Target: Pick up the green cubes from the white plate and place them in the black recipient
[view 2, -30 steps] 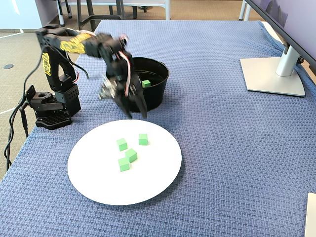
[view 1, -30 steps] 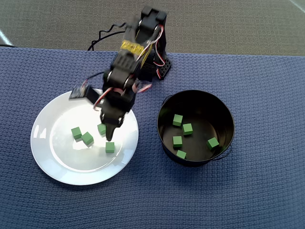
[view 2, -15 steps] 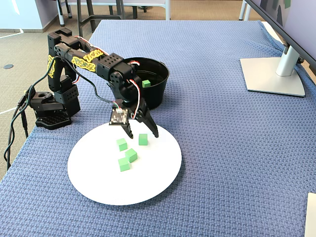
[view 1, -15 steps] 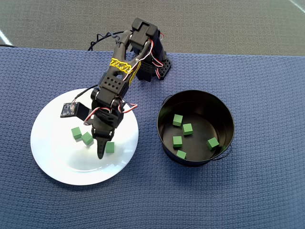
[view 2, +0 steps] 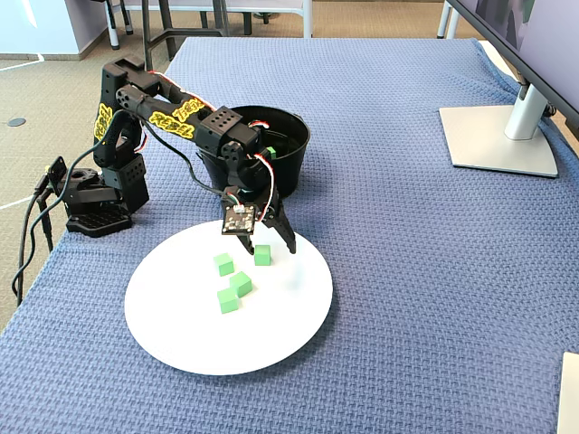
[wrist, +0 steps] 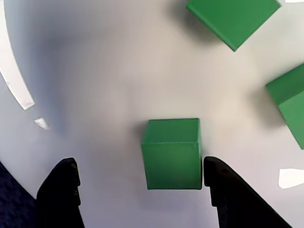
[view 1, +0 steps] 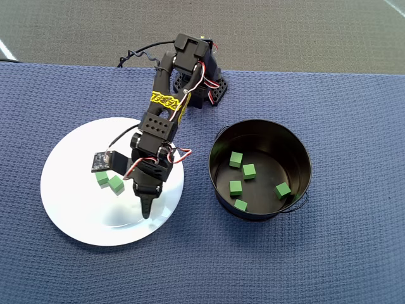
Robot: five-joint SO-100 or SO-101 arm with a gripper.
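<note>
- a worktop covered in a blue woven cloth is seen from above, with a black arm reaching onto a white plate.
- the white plate is large, round and glossy, with a shallow rim; it is set just left of the black recipient in the overhead view.
- the black recipient is a round, straight-sided pot with a shiny dark inside; five green cubes are seen lying in it.
- four small, matte, bright green cubes are seen on the plate in the fixed view.
- the pincer is held spread wide, low over the plate.
- one green cube is seen between the fingertips in the wrist view; the right fingertip is touching or nearly touching it, and the left one is apart.
</note>
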